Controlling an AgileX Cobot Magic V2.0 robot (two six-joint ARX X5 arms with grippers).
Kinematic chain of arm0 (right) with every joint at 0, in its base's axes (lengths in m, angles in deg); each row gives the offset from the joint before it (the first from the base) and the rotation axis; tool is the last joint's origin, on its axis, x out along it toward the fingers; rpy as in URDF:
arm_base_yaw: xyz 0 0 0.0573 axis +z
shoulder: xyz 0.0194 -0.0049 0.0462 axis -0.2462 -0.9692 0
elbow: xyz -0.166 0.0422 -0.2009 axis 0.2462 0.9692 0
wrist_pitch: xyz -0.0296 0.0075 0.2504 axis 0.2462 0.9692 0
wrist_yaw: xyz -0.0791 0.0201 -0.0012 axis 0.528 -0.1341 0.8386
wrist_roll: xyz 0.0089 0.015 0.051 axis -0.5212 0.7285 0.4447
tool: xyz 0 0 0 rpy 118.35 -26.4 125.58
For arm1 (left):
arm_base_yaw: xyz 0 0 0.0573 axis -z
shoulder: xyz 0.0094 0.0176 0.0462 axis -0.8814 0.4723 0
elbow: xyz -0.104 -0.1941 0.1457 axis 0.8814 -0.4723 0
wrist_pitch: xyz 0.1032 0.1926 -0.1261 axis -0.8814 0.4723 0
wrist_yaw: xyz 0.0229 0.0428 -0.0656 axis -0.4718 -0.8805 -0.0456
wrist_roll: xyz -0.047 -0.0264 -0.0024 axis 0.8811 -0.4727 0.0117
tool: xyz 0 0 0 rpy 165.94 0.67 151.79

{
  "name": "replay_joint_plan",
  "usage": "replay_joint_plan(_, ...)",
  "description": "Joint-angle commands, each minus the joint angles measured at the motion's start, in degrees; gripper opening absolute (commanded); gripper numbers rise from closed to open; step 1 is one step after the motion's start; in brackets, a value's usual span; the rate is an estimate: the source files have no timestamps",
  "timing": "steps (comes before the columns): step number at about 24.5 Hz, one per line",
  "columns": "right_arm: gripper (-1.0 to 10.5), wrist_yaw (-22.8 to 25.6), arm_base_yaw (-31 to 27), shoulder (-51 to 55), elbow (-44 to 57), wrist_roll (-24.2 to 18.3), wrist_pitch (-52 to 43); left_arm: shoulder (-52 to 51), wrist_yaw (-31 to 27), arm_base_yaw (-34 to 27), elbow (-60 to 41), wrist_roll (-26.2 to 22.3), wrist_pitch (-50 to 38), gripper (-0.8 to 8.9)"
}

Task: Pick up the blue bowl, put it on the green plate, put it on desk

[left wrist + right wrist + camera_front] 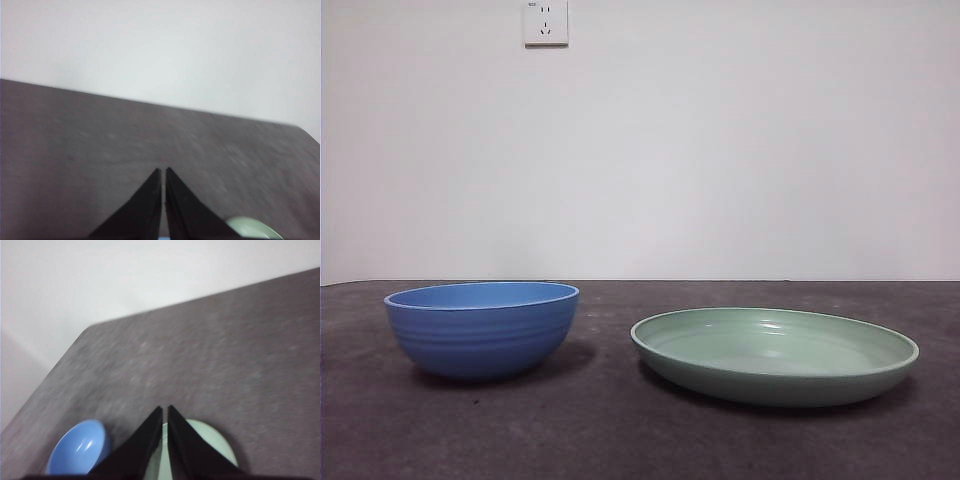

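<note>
The blue bowl [482, 328] stands upright on the desk [620, 430] at the left of the front view. The green plate [775, 352] lies empty on the desk to its right, apart from the bowl. Neither gripper shows in the front view. My left gripper [163, 171] is shut and empty, high above the desk, with a sliver of the green plate [251, 229] beside its jaws. My right gripper [165, 409] is shut and empty, high above the desk; the blue bowl [79, 449] and the green plate [212, 444] lie far below it.
A white wall with a socket [545, 22] stands behind the desk. The desk's far edge [200, 301] and a corner show in the right wrist view.
</note>
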Motion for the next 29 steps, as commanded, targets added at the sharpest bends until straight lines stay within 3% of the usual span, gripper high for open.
replay_joint_plan(1, 0.1, -3.4, 0.4, -3.8, -3.8, -4.9, 2.6, 3.7, 4.4, 0.1, 3.7, -1.9, 1.7, 0.16)
replay_joint_plan(11, 0.1, -9.2, 3.2, -13.0, -8.4, -12.2, 13.4, 12.5, 17.4, 0.2, 5.9, -9.1, 7.0, 0.19)
replay_joint_plan(18, 0.1, -9.0, 3.7, -15.2, -8.4, -17.7, 17.6, 15.7, 17.9, 0.2, 5.9, -15.3, 14.3, 0.68)
replay_joint_plan(21, 0.1, -8.8, 3.7, -15.2, -8.4, -17.7, 17.7, 16.0, 17.9, 0.2, 5.9, -16.0, 15.7, 1.36)
replay_joint_plan(27, 0.1, -8.9, 3.7, -15.2, -8.4, -17.6, 18.2, 16.0, 17.9, 0.2, 5.9, -16.1, 15.9, 1.43)
replay_joint_plan(29, 0.1, -8.8, 3.7, -15.2, -8.4, -17.7, 18.5, 16.0, 17.9, 0.4, 5.9, -16.2, 15.9, 1.94)
